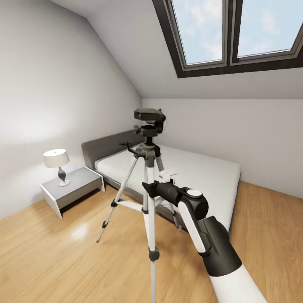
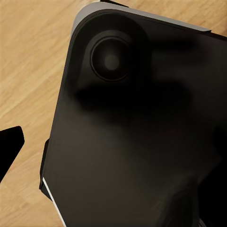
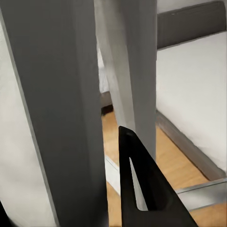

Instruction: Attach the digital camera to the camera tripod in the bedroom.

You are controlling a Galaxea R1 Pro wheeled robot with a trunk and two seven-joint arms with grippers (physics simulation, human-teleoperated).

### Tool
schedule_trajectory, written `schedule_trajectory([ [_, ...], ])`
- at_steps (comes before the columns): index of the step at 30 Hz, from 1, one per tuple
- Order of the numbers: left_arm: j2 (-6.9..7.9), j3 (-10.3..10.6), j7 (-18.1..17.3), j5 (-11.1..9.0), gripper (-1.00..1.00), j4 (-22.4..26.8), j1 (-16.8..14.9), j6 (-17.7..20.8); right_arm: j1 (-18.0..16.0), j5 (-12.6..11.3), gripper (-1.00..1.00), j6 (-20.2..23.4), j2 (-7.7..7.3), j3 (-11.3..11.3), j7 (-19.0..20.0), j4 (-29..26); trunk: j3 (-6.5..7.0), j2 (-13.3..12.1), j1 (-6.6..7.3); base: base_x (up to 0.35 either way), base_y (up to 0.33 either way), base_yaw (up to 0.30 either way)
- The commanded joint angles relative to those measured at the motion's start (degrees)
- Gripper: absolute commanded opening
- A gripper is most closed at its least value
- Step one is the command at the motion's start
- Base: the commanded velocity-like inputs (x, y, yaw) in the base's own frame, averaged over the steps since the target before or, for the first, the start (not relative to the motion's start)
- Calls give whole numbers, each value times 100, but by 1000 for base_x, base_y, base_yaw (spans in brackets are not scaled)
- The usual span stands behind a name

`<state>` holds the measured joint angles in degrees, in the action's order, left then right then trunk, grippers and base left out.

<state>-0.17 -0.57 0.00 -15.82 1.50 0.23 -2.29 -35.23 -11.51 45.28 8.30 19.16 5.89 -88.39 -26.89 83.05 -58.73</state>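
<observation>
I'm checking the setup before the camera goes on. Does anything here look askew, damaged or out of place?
Nothing looks damaged or askew. The camera tripod stands upright on the wood floor beside the bed, its head bare. One oddity: the right gripper is pressed close against a tripod leg.

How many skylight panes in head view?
2. One pane sits at the top centre of the sloped ceiling, the other beside it toward the top right corner. Both are cut off by the picture's edge, so more may lie beyond.
</observation>
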Motion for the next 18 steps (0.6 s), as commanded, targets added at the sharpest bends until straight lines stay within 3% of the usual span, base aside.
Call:
schedule_trajectory([
  [1,-1,-4,0,-26,100,9,3,-9,-8,118,-100,-473,-1,52,4,-48,-4,3,0,0,0,0],
  [7,-1,-4,0,-26,100,9,3,-9,-10,156,-100,-445,-11,420,-15,-125,-4,3,0,0,0,0],
  [18,-1,-4,0,-26,100,9,3,-9,-10,162,-100,-203,-10,469,-17,-134,-4,3,0,0,0,0],
])
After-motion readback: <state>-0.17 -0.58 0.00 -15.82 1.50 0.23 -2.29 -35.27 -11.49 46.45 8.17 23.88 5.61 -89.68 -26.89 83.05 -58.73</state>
